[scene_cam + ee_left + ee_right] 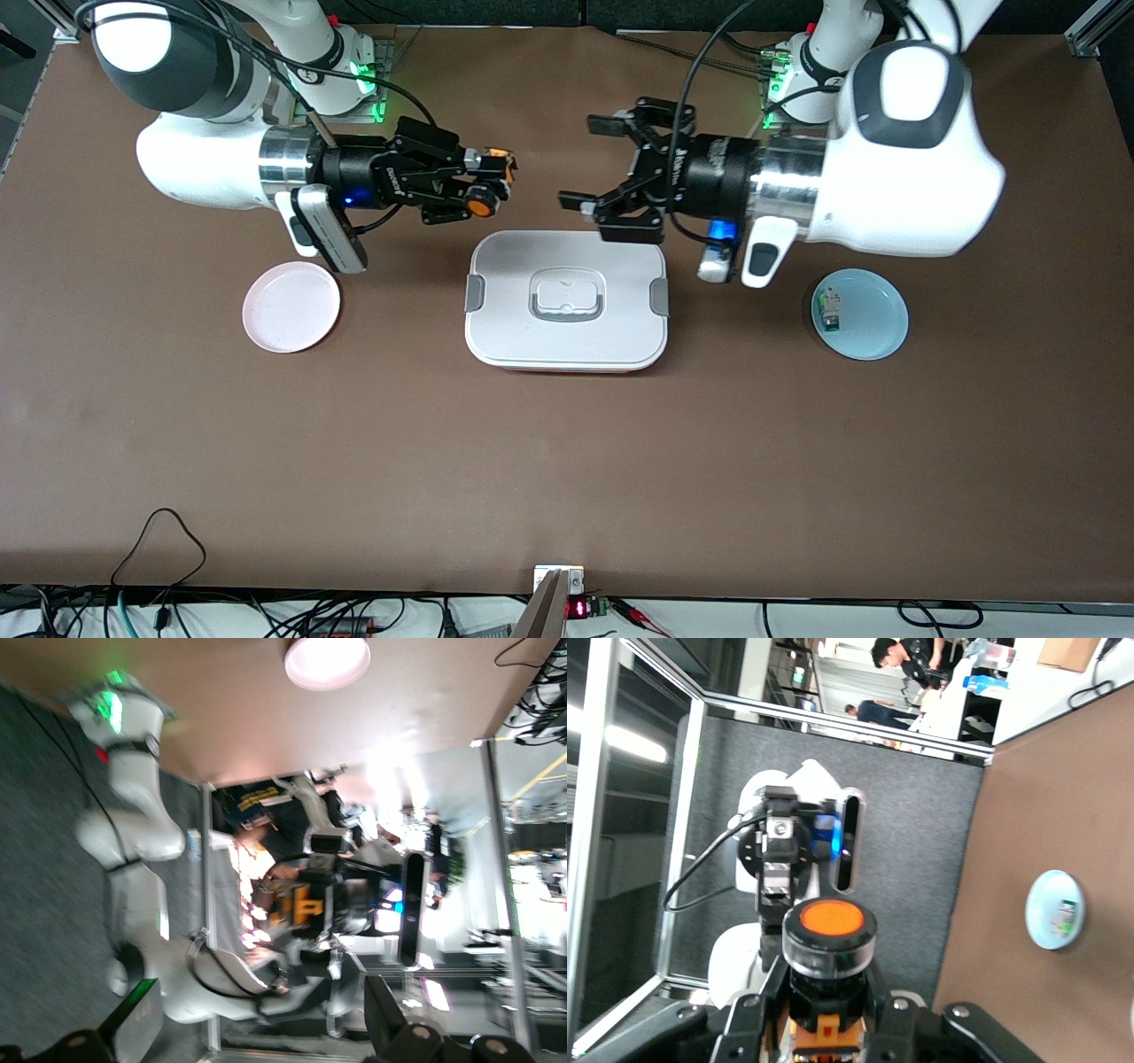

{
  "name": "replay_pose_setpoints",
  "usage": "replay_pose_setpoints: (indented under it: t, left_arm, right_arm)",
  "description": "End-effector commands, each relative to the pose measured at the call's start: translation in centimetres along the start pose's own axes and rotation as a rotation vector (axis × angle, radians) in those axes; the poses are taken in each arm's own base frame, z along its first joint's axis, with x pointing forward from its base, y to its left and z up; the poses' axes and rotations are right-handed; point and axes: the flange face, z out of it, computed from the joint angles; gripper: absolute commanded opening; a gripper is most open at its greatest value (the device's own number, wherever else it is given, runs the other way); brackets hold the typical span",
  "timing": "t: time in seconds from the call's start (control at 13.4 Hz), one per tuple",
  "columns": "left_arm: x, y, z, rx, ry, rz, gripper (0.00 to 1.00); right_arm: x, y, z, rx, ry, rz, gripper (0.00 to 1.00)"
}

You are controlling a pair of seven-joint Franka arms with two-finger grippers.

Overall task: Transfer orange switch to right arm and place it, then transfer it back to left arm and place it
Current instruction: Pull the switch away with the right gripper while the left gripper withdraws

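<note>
The orange switch (pixel 483 206) is pinched in the right gripper (pixel 490 184), held in the air above the table (pixel 567 461). The left gripper (pixel 592 165) is spread wide, facing it. The box (pixel 567 301) lies between a pink plate (pixel 291 307) and a blue plate (pixel 860 314).

I'm hunting for lettering and nothing gives me a word I can read. There's white printing on the black body of the right tool (pixel 490 182), and more on the left tool (pixel 602 168), both too small to make out. At the table (pixel 567 461) edge nearest the front camera, a small display (pixel 577 609) glows red; I can't tell its digits.
</note>
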Motion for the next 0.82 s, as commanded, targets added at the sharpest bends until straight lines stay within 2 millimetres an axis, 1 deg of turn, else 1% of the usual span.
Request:
replay_pose_setpoints:
  t: [0.0, 0.07, 0.15, 0.3, 0.37, 0.45, 0.52, 0.67, 0.75]
  left_arm:
    - [-1.0, -1.2, -3.4, 0.106, 0.103, 0.148, 1.0]
    - [-0.8, -1.9, -4.4, 0.167, 0.146, 0.167, 1.0]
    - [-0.7, -2.8, -4.5, 0.237, 0.208, 0.192, 1.0]
    - [-1.5, -5.2, -4.8, 0.382, 0.333, 0.324, 1.0]
    - [-1.3, -6.1, -5.7, 0.446, 0.363, 0.385, 1.0]
    - [-0.6, -6.8, -7.2, 0.499, 0.394, 0.415, 1.0]
    - [-0.1, -7.5, -8.4, 0.548, 0.426, 0.441, 1.0]
    - [1.5, -8.5, -11.3, 0.664, 0.469, 0.571, 1.0]
    - [1.3, -9.2, -13.0, 0.712, 0.506, 0.658, 1.0]
  right_arm:
    - [0.4, 0.1, -1.9, -0.058, -0.044, -0.043, 0.2]
    - [0.6, 0.9, -3.1, -0.095, -0.075, -0.051, 0.2]
    - [0.9, 1.7, -4.4, -0.145, -0.102, -0.065, 0.2]
    - [1.0, 3.4, -6.9, -0.286, -0.187, -0.12, 0.2]
    - [1.0, 4.0, -7.7, -0.35, -0.224, -0.141, 0.19]
    - [1.3, 4.3, -8.9, -0.408, -0.247, -0.166, 0.19]
    - [1.3, 5.1, -9.4, -0.459, -0.285, -0.178, 0.19]
    - [1.2, 6.7, -11.2, -0.58, -0.371, -0.206, 0.19]
    - [1.0, 7.2, -11.8, -0.631, -0.419, -0.246, 0.19]
